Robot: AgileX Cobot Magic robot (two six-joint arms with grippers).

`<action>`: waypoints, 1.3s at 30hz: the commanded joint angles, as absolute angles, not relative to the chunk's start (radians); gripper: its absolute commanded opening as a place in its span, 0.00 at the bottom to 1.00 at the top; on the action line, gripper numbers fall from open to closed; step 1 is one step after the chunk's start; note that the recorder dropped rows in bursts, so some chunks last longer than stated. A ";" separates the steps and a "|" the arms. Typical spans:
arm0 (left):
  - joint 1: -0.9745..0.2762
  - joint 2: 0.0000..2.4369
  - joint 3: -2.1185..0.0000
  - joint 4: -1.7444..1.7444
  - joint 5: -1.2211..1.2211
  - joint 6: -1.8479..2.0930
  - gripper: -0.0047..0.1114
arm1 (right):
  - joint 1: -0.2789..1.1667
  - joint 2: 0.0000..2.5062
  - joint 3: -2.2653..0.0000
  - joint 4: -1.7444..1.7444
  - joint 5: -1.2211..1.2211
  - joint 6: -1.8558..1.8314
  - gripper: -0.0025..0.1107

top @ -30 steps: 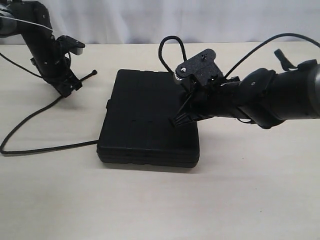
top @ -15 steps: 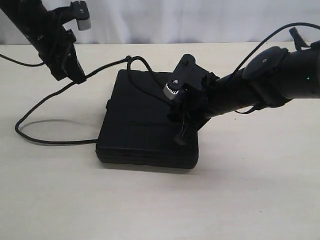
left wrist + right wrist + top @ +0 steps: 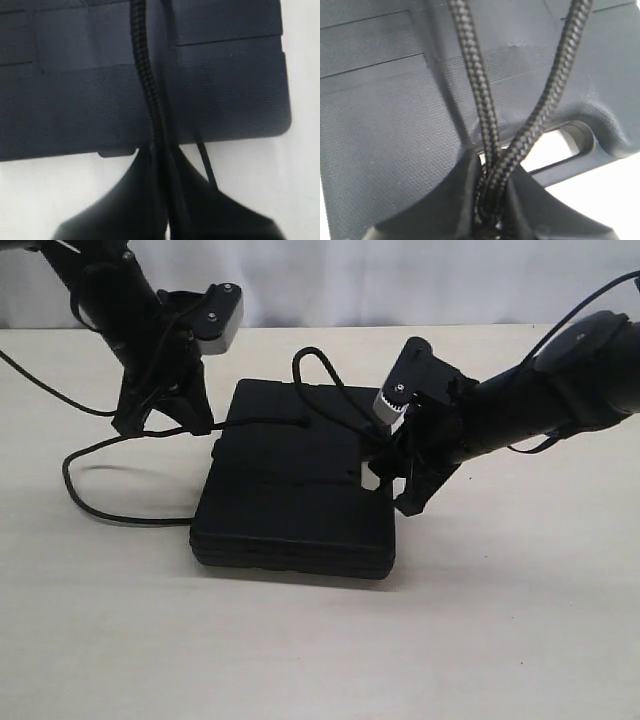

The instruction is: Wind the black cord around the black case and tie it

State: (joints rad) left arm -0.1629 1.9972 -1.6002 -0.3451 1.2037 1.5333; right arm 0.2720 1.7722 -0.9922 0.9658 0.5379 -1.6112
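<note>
Beige tabletop (image 3: pixel 500 620) bears the black case (image 3: pixel 280 510), white curtain (image 3: pixel 400 280) behind.

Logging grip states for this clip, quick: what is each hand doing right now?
Left hand: closed, pinching the black cord.
Right hand: closed on two strands of the black cord.

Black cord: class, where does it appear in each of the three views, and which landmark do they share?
Exterior view: black cord trails left of the black case, then arches above its far edge.
Left wrist view: one strand across the case, mid-picture.
Right wrist view: two converging strands.
Shared landmark: the black case.
</note>
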 commanded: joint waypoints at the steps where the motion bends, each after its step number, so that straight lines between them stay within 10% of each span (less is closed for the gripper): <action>1: -0.180 1.982 -1.599 -0.384 1.135 1.583 0.04 | 0.267 1.776 -1.001 0.962 0.568 -1.637 0.06; 15: -0.186 1.982 -1.599 -0.609 1.070 1.683 0.04 | 0.270 1.847 -1.001 1.070 0.550 -1.639 0.07; 23: -0.186 1.982 -1.599 -0.725 1.059 1.683 0.04 | 0.270 1.775 -1.001 1.087 0.570 -1.434 0.64; 39: -0.186 1.982 -1.599 -0.781 1.086 1.678 0.04 | 0.061 1.645 -1.235 1.092 0.972 -0.941 0.60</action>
State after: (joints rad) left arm -0.1796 1.9889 -1.6002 -0.7615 1.0763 1.6793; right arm 0.0658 1.5988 -1.1895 1.0781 0.9344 -0.9912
